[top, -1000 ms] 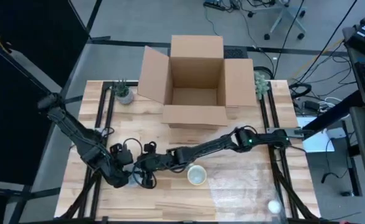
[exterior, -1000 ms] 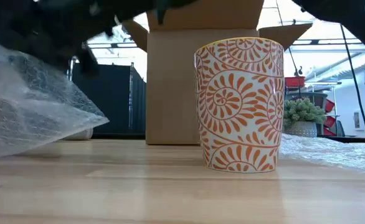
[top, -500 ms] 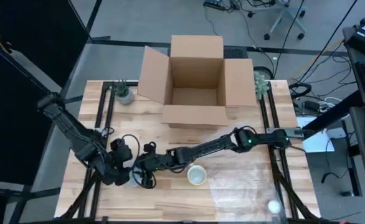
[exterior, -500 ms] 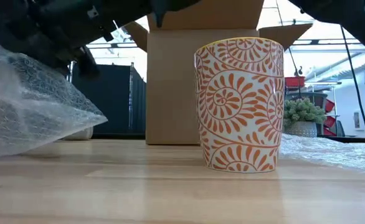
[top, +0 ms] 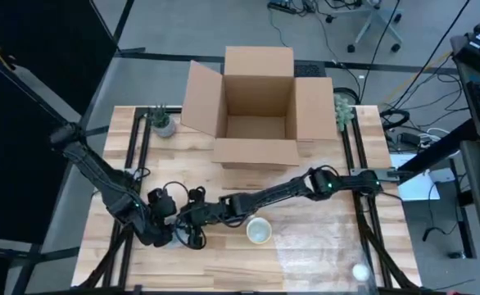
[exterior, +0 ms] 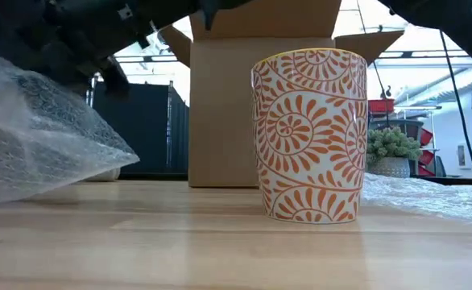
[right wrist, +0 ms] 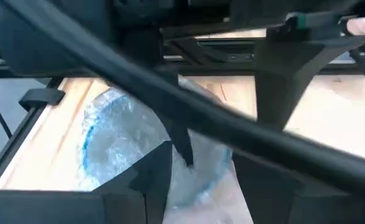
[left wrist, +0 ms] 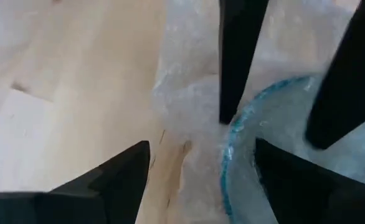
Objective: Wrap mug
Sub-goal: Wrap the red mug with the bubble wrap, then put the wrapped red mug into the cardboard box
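High view: the left gripper (top: 168, 233) and right gripper (top: 192, 230) meet low over the light wooden table (top: 322, 258), their tips nearly touching. The orange-and-white patterned ceramic mug (top: 259, 231) stands apart from both, beside the right arm's wrist. The open brown cardboard box (top: 258, 115) sits well away.

Low view: the mug (exterior: 309, 135) stands upright and bare; a bundle of clear bubble wrap (exterior: 35, 133) lies beneath the dark arms.

Left wrist view: spread jaws straddle a blue-rimmed object swathed in bubble wrap (left wrist: 276, 155); the other arm's fingers (left wrist: 238, 56) dip at its rim.

Right wrist view: jaws parted around the wrapped rim (right wrist: 139, 149).
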Motion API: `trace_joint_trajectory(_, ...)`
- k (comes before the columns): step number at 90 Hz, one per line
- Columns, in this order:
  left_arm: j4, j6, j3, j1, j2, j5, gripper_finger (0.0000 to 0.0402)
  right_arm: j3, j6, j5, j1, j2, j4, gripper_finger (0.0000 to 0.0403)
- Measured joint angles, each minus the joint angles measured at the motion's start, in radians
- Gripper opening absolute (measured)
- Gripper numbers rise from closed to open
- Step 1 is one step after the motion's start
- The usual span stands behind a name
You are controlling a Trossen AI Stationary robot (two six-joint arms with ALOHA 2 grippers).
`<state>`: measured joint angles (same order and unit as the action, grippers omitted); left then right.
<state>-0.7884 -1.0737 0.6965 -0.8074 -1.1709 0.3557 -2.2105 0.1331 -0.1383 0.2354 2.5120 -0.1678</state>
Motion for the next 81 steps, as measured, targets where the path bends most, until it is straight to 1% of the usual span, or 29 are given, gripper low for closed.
trace_joint_trajectory(13,-0.003,0.006,-0.004,0.000,0.000,0.000,0.0270,-0.003,-0.015,0.000,-0.001,-0.055,-0.022,0.0157)
trace_joint_trajectory(26,-0.003,0.007,-0.004,0.000,0.000,0.000,0.0270,-0.003,-0.016,0.002,0.000,-0.077,-0.137,0.0157)
trace_joint_trajectory(35,-0.004,0.007,-0.004,0.000,0.000,-0.001,0.0270,-0.003,0.010,0.003,0.009,-0.079,-0.172,0.0157)
trace_joint_trajectory(58,-0.002,0.004,-0.004,0.000,0.000,-0.001,0.0270,-0.003,0.054,0.004,0.022,0.007,-0.049,0.0157)
trace_joint_trajectory(71,-0.001,-0.043,-0.005,0.000,0.000,-0.006,0.0270,-0.008,0.069,-0.003,0.020,0.025,-0.047,0.0157)
trace_joint_trajectory(81,0.005,-0.047,-0.017,0.003,0.000,-0.006,0.0270,-0.007,0.064,-0.003,0.020,0.028,-0.031,0.0157)
